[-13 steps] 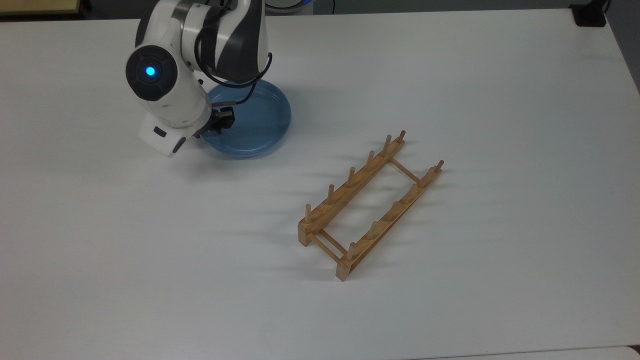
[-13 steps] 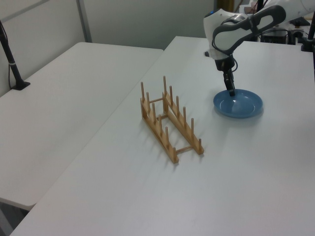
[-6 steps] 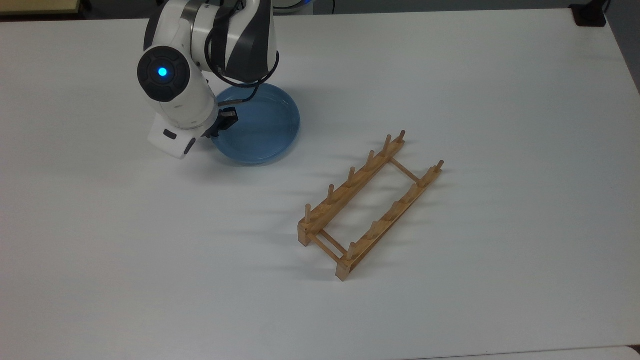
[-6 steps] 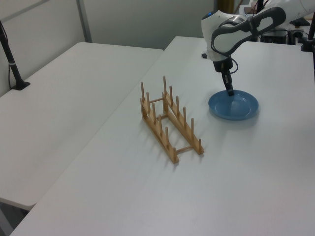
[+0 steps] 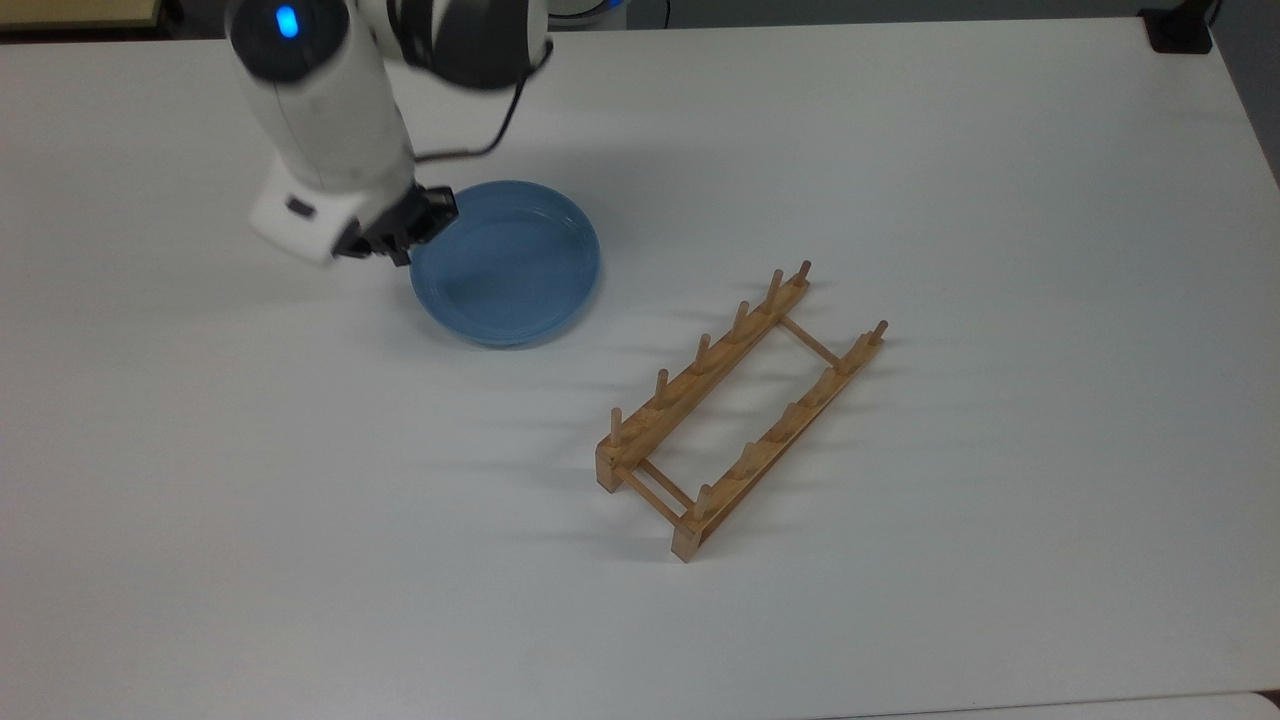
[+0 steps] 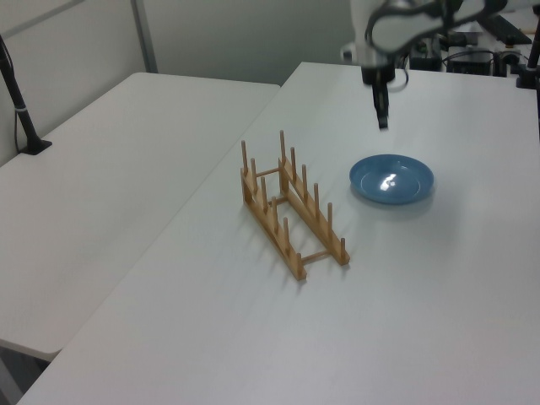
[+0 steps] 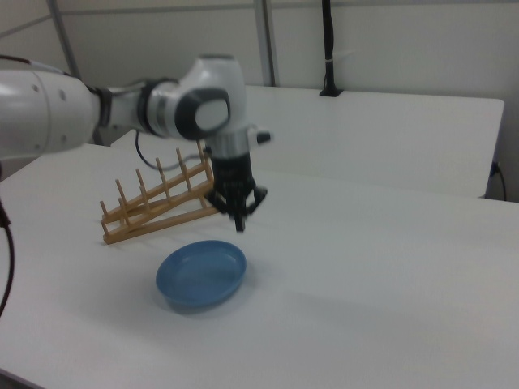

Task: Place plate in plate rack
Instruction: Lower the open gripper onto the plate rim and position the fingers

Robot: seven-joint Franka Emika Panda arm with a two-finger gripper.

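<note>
**Desk:** Where's the light blue plate (image 5: 507,262) sitting rn, and are you holding it?

**Op:** Not holding. I'm seeing it lying flat on the white table (image 5: 900,150), base down, well apart from the wooden plate rack (image 5: 740,405). In the top view the rack is lying toward the lower right of the plate, its long axis running diagonally, pegs up, every slot free.

**Desk:** Gripper?

**Op:** I'm hovering the gripper (image 6: 382,123) above the table, clear of the plate w/ air under the tips; the right view has it (image 7: 239,220) hanging over the plate's far rim. In the top view it (image 5: 385,245) is sitting just off the plate's left edge. Jaws look narrow, nearly together, nothing between them, though I'm hedging on the exact gap since the tips are reading as one dark point.

**Desk:** So what's the next move turning on?

**Op:** My read: the plate is lying below the jaws and to the top view's right, so I'm needing to open, drop onto the near rim, pinch it, then tip the plate on edge across the rails btwn two peg pairs.
</note>
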